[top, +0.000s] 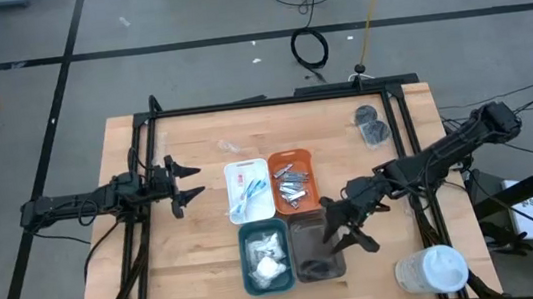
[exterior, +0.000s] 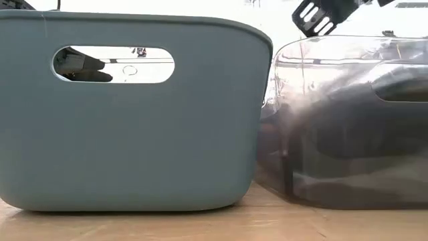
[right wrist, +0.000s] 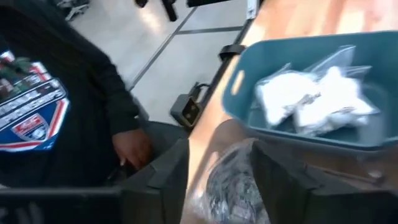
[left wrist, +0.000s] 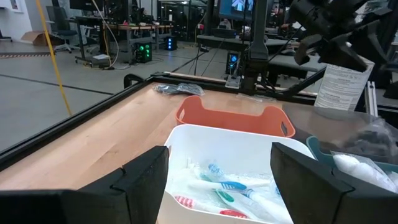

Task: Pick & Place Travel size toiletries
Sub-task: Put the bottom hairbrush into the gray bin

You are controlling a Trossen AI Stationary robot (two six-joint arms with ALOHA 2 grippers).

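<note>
So our right gripper (top: 349, 233) hung over the grey tray (top: 316, 248), fingers spread apart with nothing pinched, and a clear-wrapped dark bundle (right wrist: 231, 184) sat right below them in the wrist view. Our left gripper (top: 186, 182) waited to the left of the white tray (top: 248, 190), fingers spread wide too.

The table (top: 188, 259) was light wood with a black frame around it. A person in a dark shirt (right wrist: 43, 106) stood at the near edge.

White sachets (right wrist: 311, 99) were piled in the teal tray (top: 265, 257), sticks (left wrist: 227, 190) lay in the white one, silver pieces (top: 293, 187) in the orange tray (top: 291, 182), and two dark roundish pieces (top: 372, 125) sat at the far right.
</note>
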